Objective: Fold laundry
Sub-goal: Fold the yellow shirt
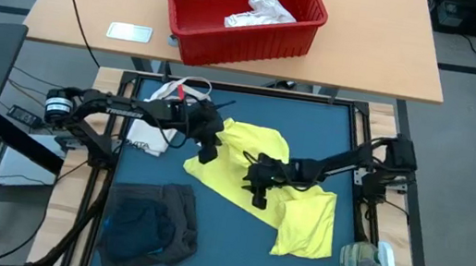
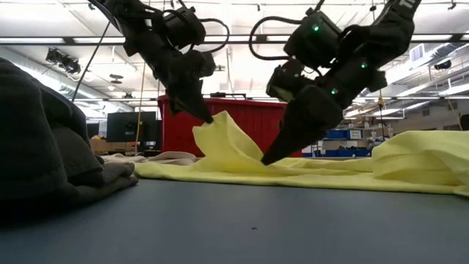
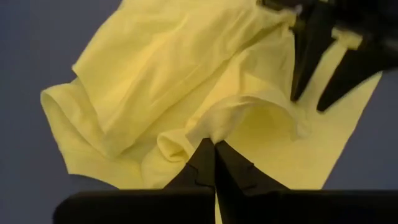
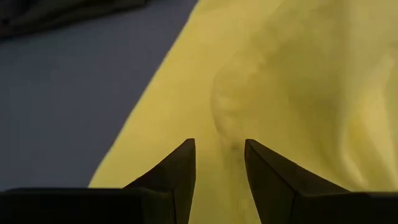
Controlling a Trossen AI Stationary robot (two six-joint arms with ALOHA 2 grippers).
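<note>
The long yellow garment (image 1: pixel 305 219) lies rumpled across the middle of the blue mat (image 1: pixel 233 235). My left gripper (image 3: pixel 214 149) is shut on it at its far-left part and holds a peak of cloth (image 2: pixel 216 128) up off the mat. My right gripper (image 4: pixel 219 152) is open and slants down onto the garment's middle (image 1: pixel 259 195). Its two fingers stand on either side of a low wrinkle (image 4: pixel 224 118). The rest of the garment lies flat on the mat, with a thicker folded part (image 2: pixel 425 161) at the right. My left gripper pinches a fold of the yellow garment (image 3: pixel 208 132) between its two shut fingers, slanting down from the table's left. The pinched cloth is lifted into a peak and falls slack from it. The garment's other parts stay on the mat. My right gripper has its fingertips (image 2: pixel 267 156) down at the cloth's surface. I cannot tell whether they touch it.
A pile of dark grey and blue garments (image 1: pixel 150 225) lies at the mat's near left and looms large in the low view (image 2: pixel 44 147). A clear plastic item with green trim (image 1: pixel 367 260) sits at the near right edge. A red bin (image 1: pixel 231 50) holding white cloth stands on the far table.
</note>
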